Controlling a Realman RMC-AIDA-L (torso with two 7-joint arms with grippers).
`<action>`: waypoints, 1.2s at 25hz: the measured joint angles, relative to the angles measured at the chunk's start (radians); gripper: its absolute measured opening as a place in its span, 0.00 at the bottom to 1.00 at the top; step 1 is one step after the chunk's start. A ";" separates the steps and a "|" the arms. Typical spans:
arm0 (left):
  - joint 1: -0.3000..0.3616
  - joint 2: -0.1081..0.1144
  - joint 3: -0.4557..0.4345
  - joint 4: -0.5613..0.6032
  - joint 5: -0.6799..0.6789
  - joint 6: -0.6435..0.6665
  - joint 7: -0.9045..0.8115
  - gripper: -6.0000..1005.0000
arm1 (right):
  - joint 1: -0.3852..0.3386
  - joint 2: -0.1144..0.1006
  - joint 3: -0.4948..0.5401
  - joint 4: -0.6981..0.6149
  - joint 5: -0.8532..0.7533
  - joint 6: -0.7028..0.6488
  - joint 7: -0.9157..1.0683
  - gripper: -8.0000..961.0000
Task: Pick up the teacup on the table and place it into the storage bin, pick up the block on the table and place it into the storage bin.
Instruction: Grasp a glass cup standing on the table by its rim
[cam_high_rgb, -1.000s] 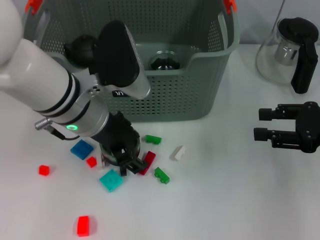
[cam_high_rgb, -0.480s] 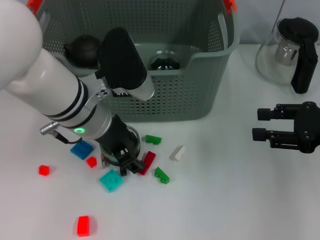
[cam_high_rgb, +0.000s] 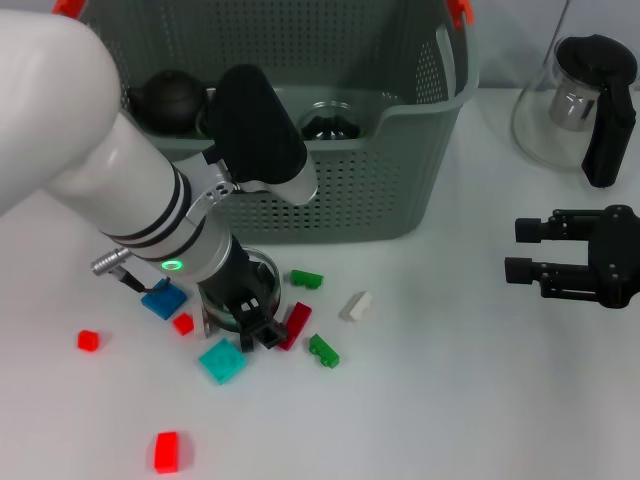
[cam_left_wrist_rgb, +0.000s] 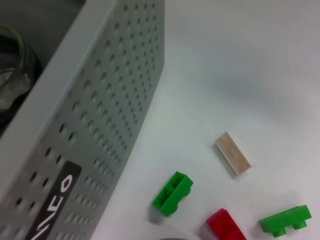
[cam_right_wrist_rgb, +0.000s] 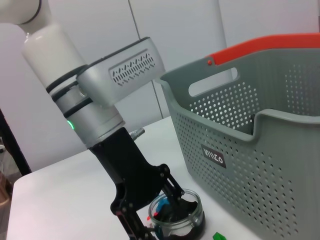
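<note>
A clear glass teacup (cam_high_rgb: 262, 275) stands on the white table just in front of the storage bin (cam_high_rgb: 350, 190), a grey-green perforated basket. My left gripper (cam_high_rgb: 248, 318) is down on the cup and open at its rim; in the right wrist view one finger reaches inside the teacup (cam_right_wrist_rgb: 189, 220). Several small blocks lie around it: blue (cam_high_rgb: 163, 298), teal (cam_high_rgb: 221, 360), dark red (cam_high_rgb: 295, 325), green (cam_high_rgb: 306, 279), white (cam_high_rgb: 356, 306). My right gripper (cam_high_rgb: 522, 249) hovers open at the right, away from everything.
Inside the bin sit a black teapot (cam_high_rgb: 165, 95) and a glass item (cam_high_rgb: 328, 122). A glass pitcher with a black handle (cam_high_rgb: 585, 100) stands at the back right. More red blocks (cam_high_rgb: 167, 451) lie at the front left. The left wrist view shows the bin's label (cam_left_wrist_rgb: 56, 205).
My left arm's upper part has swung a little to the right. Its gripper has stayed at the teacup. The right arm has not moved.
</note>
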 joint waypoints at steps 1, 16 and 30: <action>0.000 0.000 0.000 0.000 0.000 0.000 0.000 0.72 | 0.000 0.000 0.000 0.000 0.000 0.000 0.000 0.66; -0.018 0.001 0.012 -0.057 0.002 -0.031 -0.012 0.72 | -0.004 0.002 0.002 0.000 -0.002 0.001 -0.006 0.66; -0.019 0.003 0.008 -0.078 0.002 -0.039 -0.012 0.57 | -0.005 0.002 0.003 0.001 -0.002 -0.006 -0.007 0.66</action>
